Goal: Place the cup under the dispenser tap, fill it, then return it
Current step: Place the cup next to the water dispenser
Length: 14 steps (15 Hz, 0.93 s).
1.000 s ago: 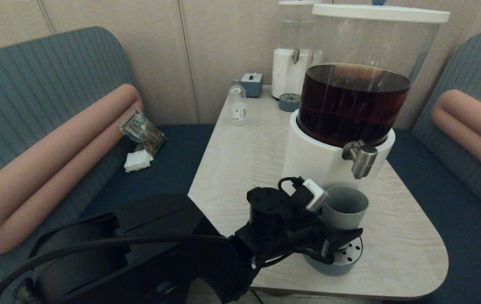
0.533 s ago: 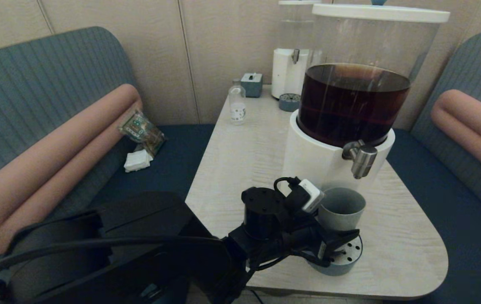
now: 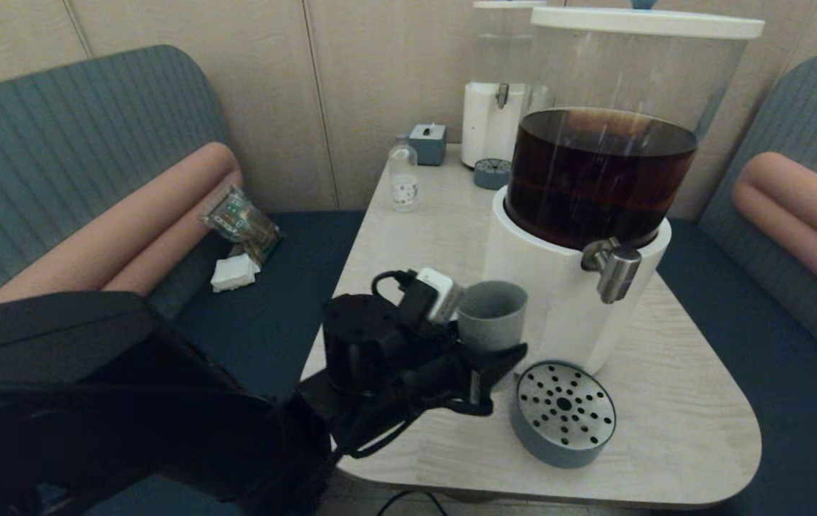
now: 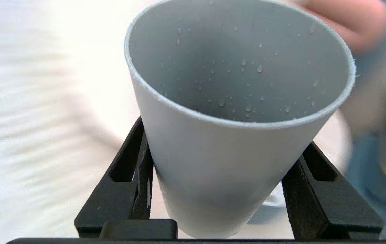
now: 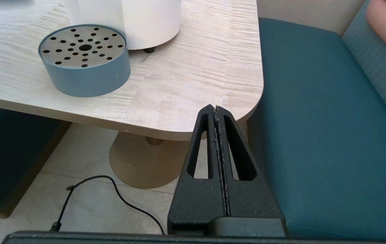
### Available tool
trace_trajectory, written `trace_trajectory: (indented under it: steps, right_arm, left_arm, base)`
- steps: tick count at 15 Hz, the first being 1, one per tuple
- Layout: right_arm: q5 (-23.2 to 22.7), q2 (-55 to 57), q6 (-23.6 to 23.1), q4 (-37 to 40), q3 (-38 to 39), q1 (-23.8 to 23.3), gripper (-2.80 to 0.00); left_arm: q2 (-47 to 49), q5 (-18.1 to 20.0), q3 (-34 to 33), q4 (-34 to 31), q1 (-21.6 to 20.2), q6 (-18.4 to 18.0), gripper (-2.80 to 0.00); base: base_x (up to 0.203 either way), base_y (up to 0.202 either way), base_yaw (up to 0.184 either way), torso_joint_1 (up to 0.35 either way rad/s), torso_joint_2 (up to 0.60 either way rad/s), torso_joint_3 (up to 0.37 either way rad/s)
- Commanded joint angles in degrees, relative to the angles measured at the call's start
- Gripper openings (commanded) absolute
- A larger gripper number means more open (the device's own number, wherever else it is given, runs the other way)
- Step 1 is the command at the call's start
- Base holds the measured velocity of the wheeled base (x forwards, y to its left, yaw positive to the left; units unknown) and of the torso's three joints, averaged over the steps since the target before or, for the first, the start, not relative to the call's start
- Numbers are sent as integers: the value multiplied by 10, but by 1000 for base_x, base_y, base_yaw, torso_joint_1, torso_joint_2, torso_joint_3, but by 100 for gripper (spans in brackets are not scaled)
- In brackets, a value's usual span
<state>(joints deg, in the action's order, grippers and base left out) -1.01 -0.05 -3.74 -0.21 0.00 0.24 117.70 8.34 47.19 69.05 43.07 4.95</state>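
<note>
My left gripper (image 3: 489,356) is shut on the grey-green cup (image 3: 491,316), which stands upright left of the dark-drink dispenser's white base (image 3: 537,272). In the left wrist view the black fingers (image 4: 135,169) press both sides of the cup (image 4: 227,162); droplets cling to its inner wall and its bottom is hidden. The steel dispenser tap (image 3: 613,270) hangs to the cup's right, over the perforated drip tray (image 3: 564,412), which stands bare. My right gripper (image 5: 216,109) is shut and empty, parked low beside the table's near right corner.
A small clear bottle (image 3: 403,179), a grey box (image 3: 428,143), a second dispenser (image 3: 494,115) and a small round tray (image 3: 491,173) stand at the table's far end. A snack packet (image 3: 242,223) lies on the left bench. A cable (image 5: 111,193) runs over the floor.
My left gripper has carried the cup off the drip tray and leftwards, away from under the tap. The tray now shows bare. The right arm has not moved.
</note>
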Motion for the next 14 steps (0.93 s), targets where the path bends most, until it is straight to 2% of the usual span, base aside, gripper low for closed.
trace_trajectory:
  steps: [1,4,6,10,14]
  right_arm:
    - [0,-1,0,-1,1,0,-280]
    - [0,-1,0,-1,0,0,-280]
    - [0,-1,0,-1,1,0,-280]
    - [0,-1,0,-1,0,0,-280]
    - [0,-1,0,-1,1,0,-280]
  left_arm:
    - [-37,-1,-10,4,-38,0,-280]
    - [-24,9,9,8,-120,-6,-280]
    - [32,29,47,21,-163,-13,-280]
    - [161,42,198,45,-210,-17,-280]
    - [255,45,262,51,-231,-23,-280]
  base:
    - [0,0,0,0,0,0]
    - [0,0,0,0,0,0]
    - [0,0,0,0,0,0]
    - [0,0,0,0,0,0]
    - [0,0,0,0,0,0]
